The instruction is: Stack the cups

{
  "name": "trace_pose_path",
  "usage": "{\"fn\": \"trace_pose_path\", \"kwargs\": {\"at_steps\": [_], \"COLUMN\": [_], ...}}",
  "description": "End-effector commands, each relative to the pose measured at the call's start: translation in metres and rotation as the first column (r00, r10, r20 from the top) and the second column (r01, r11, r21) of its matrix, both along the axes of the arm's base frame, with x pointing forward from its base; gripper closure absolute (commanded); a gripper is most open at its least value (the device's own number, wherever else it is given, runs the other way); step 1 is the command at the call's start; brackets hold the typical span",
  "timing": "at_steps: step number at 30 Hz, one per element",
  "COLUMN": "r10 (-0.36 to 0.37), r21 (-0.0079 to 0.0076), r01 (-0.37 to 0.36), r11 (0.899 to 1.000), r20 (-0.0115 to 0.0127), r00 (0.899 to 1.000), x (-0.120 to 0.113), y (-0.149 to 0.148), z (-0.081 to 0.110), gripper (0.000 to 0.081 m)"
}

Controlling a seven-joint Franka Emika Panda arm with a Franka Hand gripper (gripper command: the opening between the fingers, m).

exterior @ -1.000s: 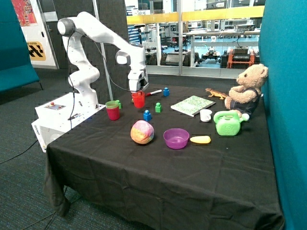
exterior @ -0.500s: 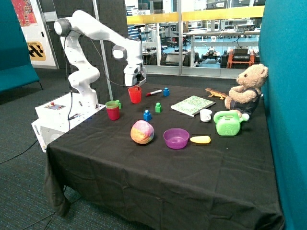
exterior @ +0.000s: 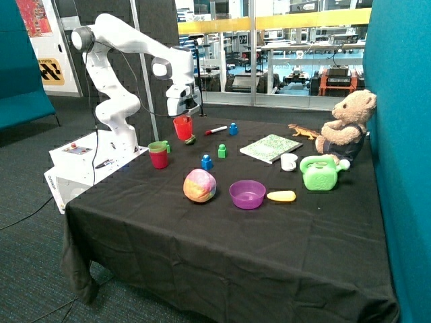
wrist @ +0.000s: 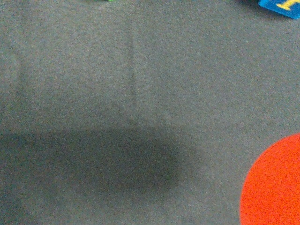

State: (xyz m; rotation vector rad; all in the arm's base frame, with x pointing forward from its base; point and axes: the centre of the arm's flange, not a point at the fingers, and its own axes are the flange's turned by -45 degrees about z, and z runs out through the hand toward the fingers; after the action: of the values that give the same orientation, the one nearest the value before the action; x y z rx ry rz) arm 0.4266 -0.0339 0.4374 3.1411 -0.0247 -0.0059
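Red cup (exterior: pixel 182 127) gripped in the jaws of the gripper (exterior: pixel 182 118), hanging clear above the black table (exterior: pixel 222 242). Green cup (exterior: pixel 158 147) already nested in the pink-magenta cup (exterior: pixel 159 160), at about 8 o'clock from the red one (well below it, near the table's edge).

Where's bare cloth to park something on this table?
Free: the front strip of table nearer the camera than the ball and purple bowl. Crowded: the back, around the blocks, notebook and end effector holding the red cup.
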Motion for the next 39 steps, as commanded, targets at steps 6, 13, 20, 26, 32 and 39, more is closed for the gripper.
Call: {"fn": "trace_pose_path", "kwargs": {"at_steps": [6,13,20,26,32,39], "r10": [-0.058,-0.093,-0.109,-0.129,-0.128,-0.127], "r21": [0.0003,0.0003,0.0003,0.0003,0.0003,0.0003], "r01": [0.058,0.093,0.109,0.129,0.128,0.127], "r11": [0.998,0.996,0.994,0.992,0.992,0.992], "r20": [0.0037,0.0037,0.0037,0.0037,0.0037,0.0037], "r00": [0.998,0.996,0.994,0.992,0.992,0.992], "x": [-0.033,-0.048,-0.053,-0.054,-0.054,-0.054], "y": [-0.018,-0.035,-0.052,-0.064,-0.069,-0.072], "z": [0.012,0.012,0.014,0.016,0.015,0.013], "gripper": [0.0808,0.0808,0.0808,0.0808,0.0808,0.0808]}}
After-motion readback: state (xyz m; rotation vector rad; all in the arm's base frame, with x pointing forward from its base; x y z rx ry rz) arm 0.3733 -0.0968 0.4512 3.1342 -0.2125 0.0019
